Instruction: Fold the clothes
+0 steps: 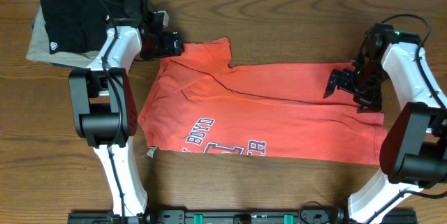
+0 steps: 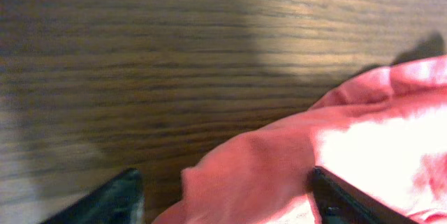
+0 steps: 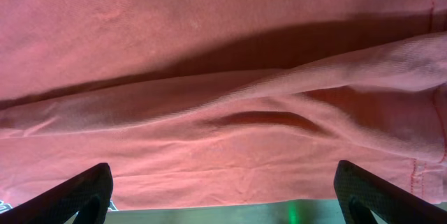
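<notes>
The clothes are a red-orange T-shirt (image 1: 279, 112) lying flat across the middle of the table, with white-and-blue lettering (image 1: 223, 144) near its front edge. A long fold ridge (image 3: 230, 95) runs across the cloth in the right wrist view. My left gripper (image 1: 170, 43) is at the shirt's back left corner. In the left wrist view its jaws (image 2: 230, 203) stand apart with a bunched edge of the red cloth (image 2: 258, 175) between them, not pinched. My right gripper (image 1: 340, 83) hangs open over the shirt's right end, its fingers (image 3: 77, 196) wide apart above the fabric.
A folded black garment (image 1: 70, 18) lies on a folded khaki garment (image 1: 38, 49) at the back left corner, just beyond my left arm (image 1: 119, 49). Bare wooden table (image 1: 293, 21) surrounds the shirt. Both arm bases stand at the front edge.
</notes>
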`<state>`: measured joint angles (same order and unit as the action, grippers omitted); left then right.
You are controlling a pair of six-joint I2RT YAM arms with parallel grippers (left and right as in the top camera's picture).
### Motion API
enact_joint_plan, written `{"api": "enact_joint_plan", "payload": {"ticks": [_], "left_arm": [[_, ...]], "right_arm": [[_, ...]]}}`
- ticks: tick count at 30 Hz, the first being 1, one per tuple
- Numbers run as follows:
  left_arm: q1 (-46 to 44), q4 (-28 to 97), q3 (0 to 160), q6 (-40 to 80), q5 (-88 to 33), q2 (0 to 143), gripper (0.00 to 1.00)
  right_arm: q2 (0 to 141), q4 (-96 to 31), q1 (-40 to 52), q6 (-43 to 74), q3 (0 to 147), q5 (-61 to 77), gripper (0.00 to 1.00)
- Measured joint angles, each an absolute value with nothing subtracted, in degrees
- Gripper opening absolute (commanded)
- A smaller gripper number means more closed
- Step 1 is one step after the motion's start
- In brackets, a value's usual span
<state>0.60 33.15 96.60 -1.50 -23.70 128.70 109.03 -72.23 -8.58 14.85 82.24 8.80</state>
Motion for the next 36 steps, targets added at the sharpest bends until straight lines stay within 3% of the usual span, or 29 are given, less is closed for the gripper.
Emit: {"api": "enact_joint_plan", "payload": {"ticks": [3,9,10,12,13,20,36], "left_arm": [[0.0,33.0,96.6,-1.9,-23.8,128.8,0.44],[-0.4,32.0,96.6,-2.9,-23.9,128.9,0.43],[-0.4,31.9,96.6,-2.9,-23.9,128.9,0.37],[-0.4,31.9,96.6,-2.6,-23.9,128.9,0.11],[-0.4,31.8,96.6,-2.6,-23.9,128.9,0.06],[-0.4,30.0,96.6,-3.0,-23.9,128.9,0.06],[-0.2,28.0,96.6,-3.0,-23.9,128.9,0.11]], "right_arm": [[109.0,-70.9,-8.6,14.9,82.2,8.5,0.99],[109.0,-68.4,-8.9,14.9,83.5,7.2,0.99],[109.0,-67.8,-9.1,14.9,84.4,7.0,0.99],[109.0,-66.5,-9.9,14.8,86.7,6.9,0.99],[109.0,-65.2,-10.4,14.5,88.0,6.8,0.99],[109.0,-51.8,-14.7,10.7,93.8,6.6,0.99],[120.3,-43.9,-18.1,6.7,93.8,8.7,0.96]]}}
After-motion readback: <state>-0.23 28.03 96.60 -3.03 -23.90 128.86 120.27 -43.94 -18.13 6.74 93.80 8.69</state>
